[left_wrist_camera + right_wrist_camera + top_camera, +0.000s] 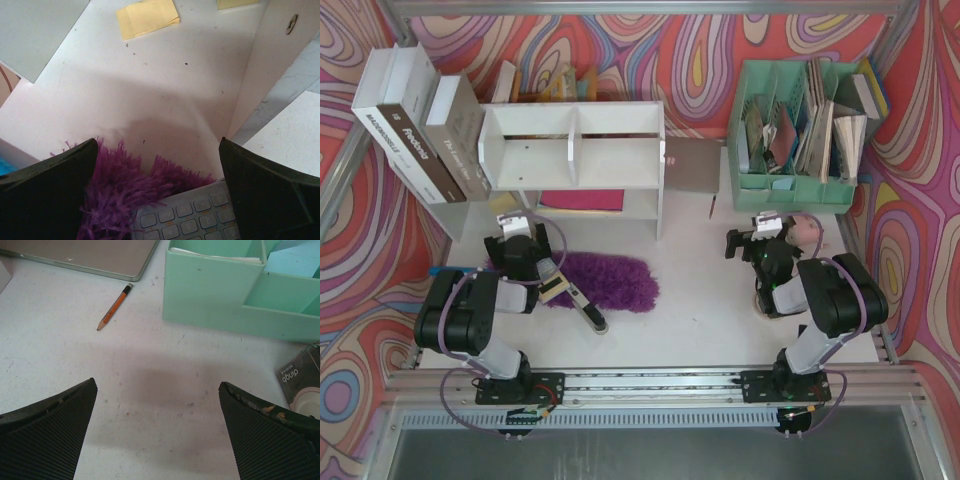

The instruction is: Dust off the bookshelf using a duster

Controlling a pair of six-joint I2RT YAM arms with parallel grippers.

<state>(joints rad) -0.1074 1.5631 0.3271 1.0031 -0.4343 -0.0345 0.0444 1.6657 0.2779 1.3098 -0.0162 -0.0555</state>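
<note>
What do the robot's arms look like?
The left arm and right arm are chunky and black with pale grey lower sections. Purple cables loop along them. Each stands on a black plate. The left tool and right tool each have two wide black fingers; the right one's are ribbed.

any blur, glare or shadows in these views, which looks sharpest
top view: evenly lit, sharp, no glare; left wrist: broad soft shadow on the table, duster a bit soft up close; right wrist: faint shadow patch on the table, pencil crisp

Swirl-patterned walls (720,55), white table (700,315), metal frame (650,380)
</note>
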